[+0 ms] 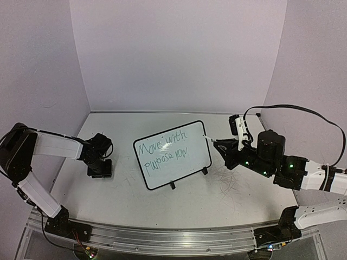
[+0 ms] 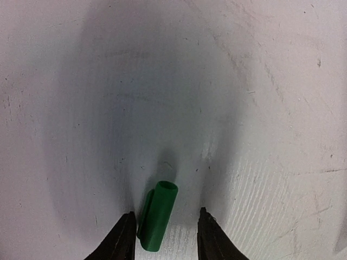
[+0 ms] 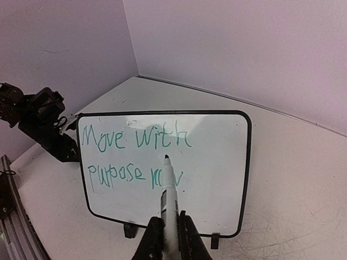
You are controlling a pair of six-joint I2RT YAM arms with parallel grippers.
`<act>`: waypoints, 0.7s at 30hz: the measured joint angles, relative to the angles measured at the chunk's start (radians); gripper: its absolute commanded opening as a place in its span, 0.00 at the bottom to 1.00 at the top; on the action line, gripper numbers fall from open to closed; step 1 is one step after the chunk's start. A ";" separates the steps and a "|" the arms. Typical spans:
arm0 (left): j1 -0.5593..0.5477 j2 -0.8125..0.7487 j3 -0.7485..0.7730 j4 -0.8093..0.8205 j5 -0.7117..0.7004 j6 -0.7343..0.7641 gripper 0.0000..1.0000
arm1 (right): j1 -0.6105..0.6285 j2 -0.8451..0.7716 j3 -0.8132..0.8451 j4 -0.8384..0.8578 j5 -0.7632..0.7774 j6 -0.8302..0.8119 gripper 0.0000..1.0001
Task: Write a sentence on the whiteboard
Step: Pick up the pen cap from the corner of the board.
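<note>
- The green cap (image 2: 158,216) is being straddled on the table (image 2: 271,108) by the left pincer (image 2: 165,233), whose jaws are closing, with a gap beside the cap.
- A marker (image 3: 168,189) is being gripped by the right pincer (image 3: 169,227), its tip by the whiteboard's right edge.
- The whiteboard (image 1: 172,154) is being propped on its feet mid-table, between the arms, lettered in green.
</note>
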 measured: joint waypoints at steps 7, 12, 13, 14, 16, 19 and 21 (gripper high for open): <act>0.004 0.012 0.002 0.004 -0.019 0.023 0.18 | 0.000 0.003 0.000 0.000 0.000 0.000 0.00; 0.004 0.006 -0.008 0.011 -0.026 0.019 0.10 | 0.000 0.018 0.000 0.000 -0.002 0.000 0.00; 0.004 -0.001 -0.014 0.016 -0.026 0.016 0.09 | 0.000 0.021 0.001 0.000 -0.003 0.000 0.00; 0.004 -0.010 -0.022 0.023 -0.025 0.015 0.08 | 0.000 0.025 0.002 -0.001 -0.003 0.000 0.00; 0.004 -0.029 -0.040 0.037 -0.023 0.012 0.06 | 0.000 0.034 0.007 -0.004 -0.003 -0.001 0.00; 0.004 -0.071 -0.060 0.038 -0.014 0.010 0.04 | 0.000 0.047 0.016 -0.006 -0.004 -0.001 0.00; 0.004 -0.108 -0.065 0.036 -0.009 0.005 0.03 | 0.000 0.054 0.025 -0.010 -0.004 -0.002 0.00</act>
